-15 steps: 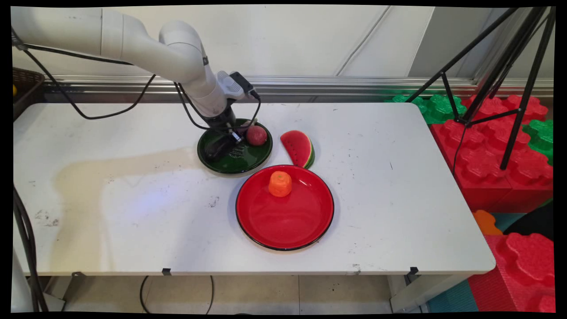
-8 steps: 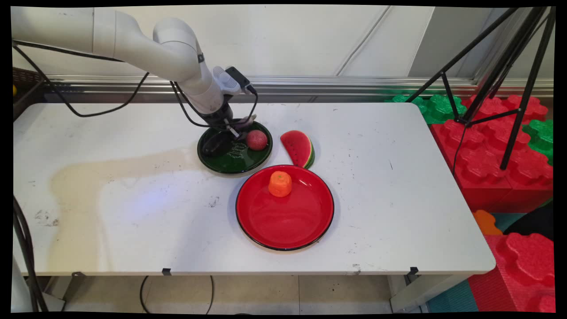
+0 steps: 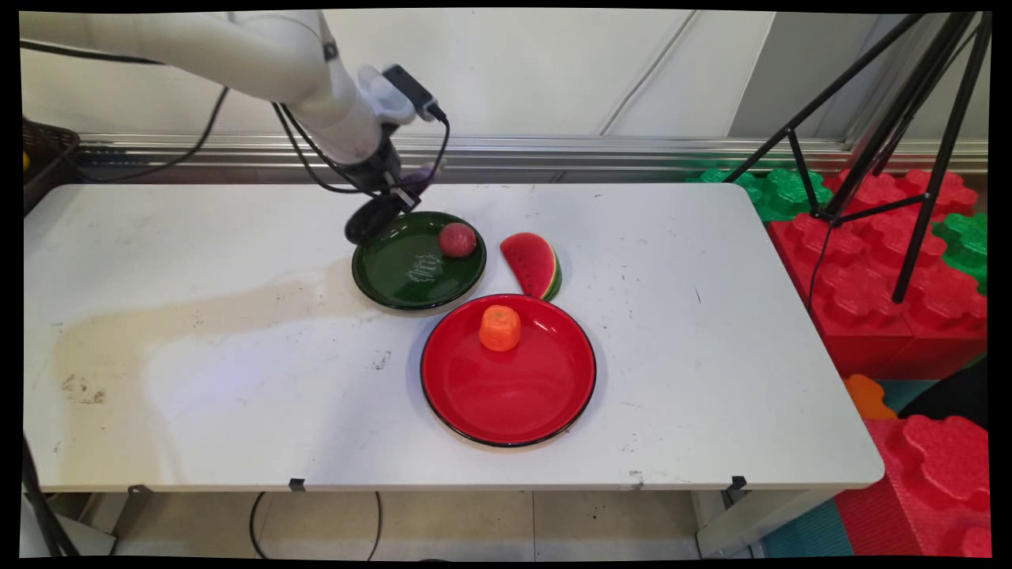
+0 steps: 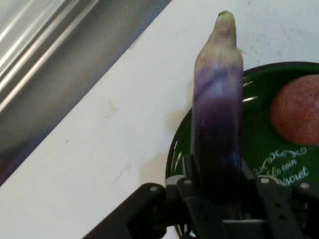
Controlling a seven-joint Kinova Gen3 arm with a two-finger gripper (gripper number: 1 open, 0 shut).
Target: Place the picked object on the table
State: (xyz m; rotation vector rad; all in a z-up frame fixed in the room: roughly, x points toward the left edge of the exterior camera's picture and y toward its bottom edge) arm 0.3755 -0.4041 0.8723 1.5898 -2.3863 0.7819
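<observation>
Gripper (image 4: 219,186) clamped on a purple eggplant (image 4: 218,107), raised above the far-left rim of the green plate (image 3: 395,273). Fingers pinch the eggplant around its middle; pale tip with greenish point sticks out away from the hand. In main view the eggplant shows on both sides of the gripper (image 3: 393,197), clear of the plate surface. Eggplant's dark end hangs above the plate's left rim.

Green plate sits mid-table, toward the far side, white lettering on its floor. Red ball-shaped fruit (image 3: 458,239) lies on it, near the far-right rim; same fruit seen in hand view (image 4: 295,109) right of the eggplant, apart from it. Hand view also shows plate rim (image 4: 174,149) passing under the eggplant.

Watermelon slice (image 3: 534,265) on the table just right of the green plate, standing on its rind edge, red face toward the camera. Red plate (image 3: 506,395) in front of both, nearly touching the green plate and the slice. Orange fruit (image 3: 500,328) on the red plate, near its far rim.

Black tripod (image 3: 893,134) and red and green foam blocks (image 3: 877,261) right of the table. Brown basket (image 3: 47,150) at far left edge.
</observation>
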